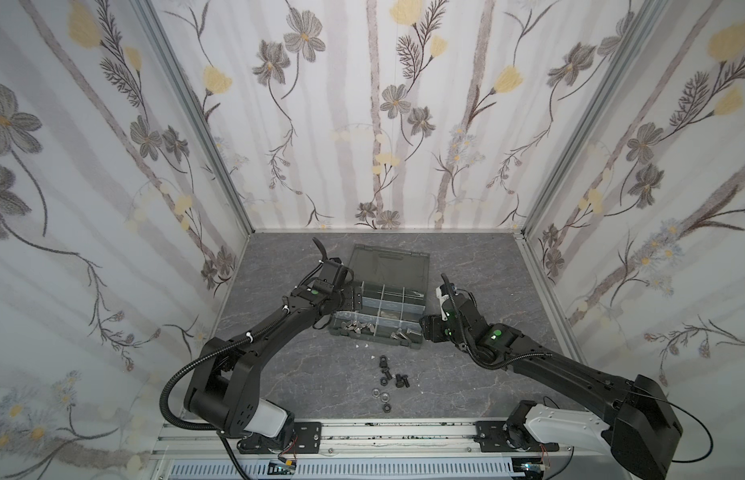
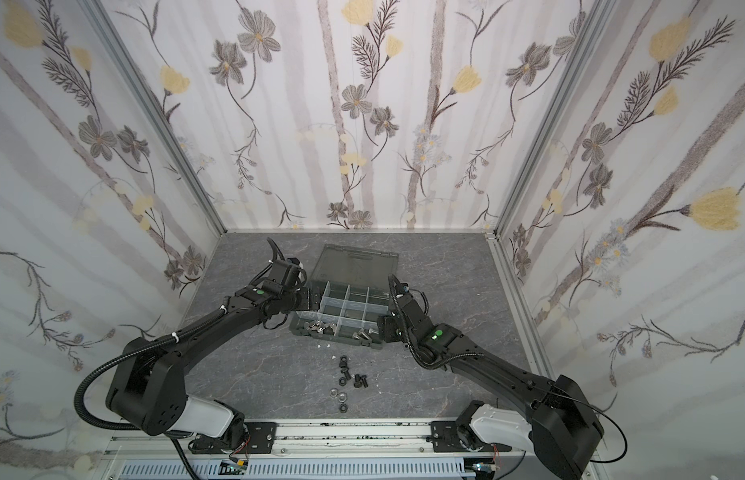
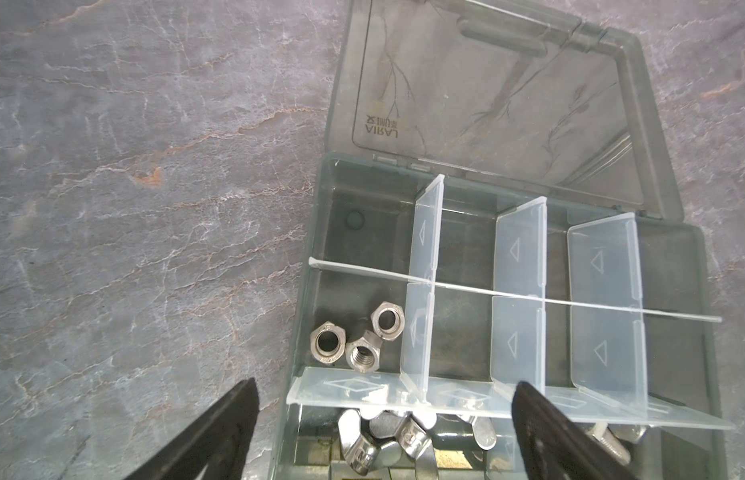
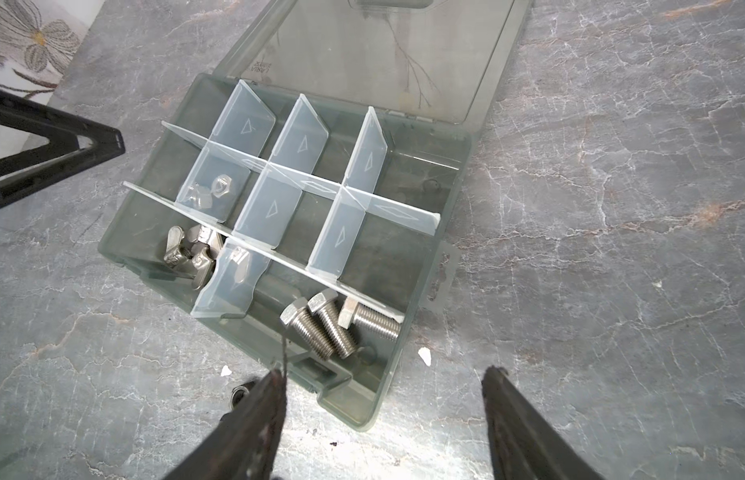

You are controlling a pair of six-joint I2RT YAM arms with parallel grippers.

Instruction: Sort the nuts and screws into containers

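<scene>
The dark grey organiser box lies open in the middle of the table in both top views. Three silver hex nuts lie in one cell and silver wing nuts in the cell beside it. Three silver screws lie in a front corner cell. Loose black screws and black nuts lie on the table in front of the box. My left gripper hangs open and empty over the box's left end. My right gripper is open and empty at the box's front right corner.
The smoky lid lies flat behind the box. Small white flecks dot the table near its front wall. A black nut lies beside one right finger. Walls enclose three sides, and a rail runs along the front.
</scene>
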